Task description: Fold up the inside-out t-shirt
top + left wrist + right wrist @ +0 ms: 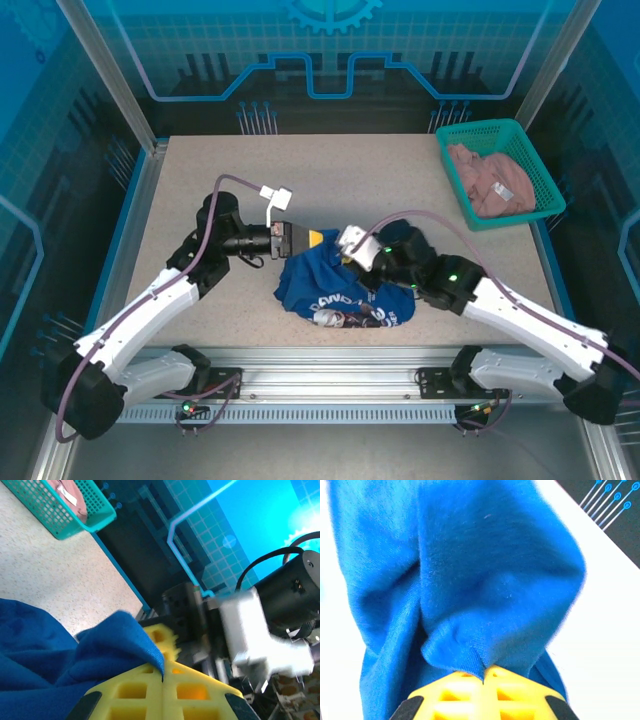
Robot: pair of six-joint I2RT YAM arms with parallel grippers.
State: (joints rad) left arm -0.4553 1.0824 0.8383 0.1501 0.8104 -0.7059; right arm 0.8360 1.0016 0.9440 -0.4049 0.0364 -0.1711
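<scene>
The inside-out t-shirt (340, 285) is a royal blue heap at the table's middle, with pale print showing along its near edge. My left gripper (318, 240) reaches in from the left and is shut on a fold at the shirt's top edge. In the left wrist view its yellow fingers (135, 690) pinch a ribbed blue hem (125, 645). My right gripper (352, 258) comes in from the right and is shut on the shirt's upper middle. The right wrist view shows its yellow fingers (465, 695) clamped on a blue hem fold (470, 652), cloth hanging beyond.
A teal mesh basket (520, 135) stands at the table's back right corner with a pinkish-beige garment (490, 180) in it. The basket (75, 522) also shows in the left wrist view. Bare speckled tabletop (350, 170) lies behind the shirt. A metal rail runs along the near edge.
</scene>
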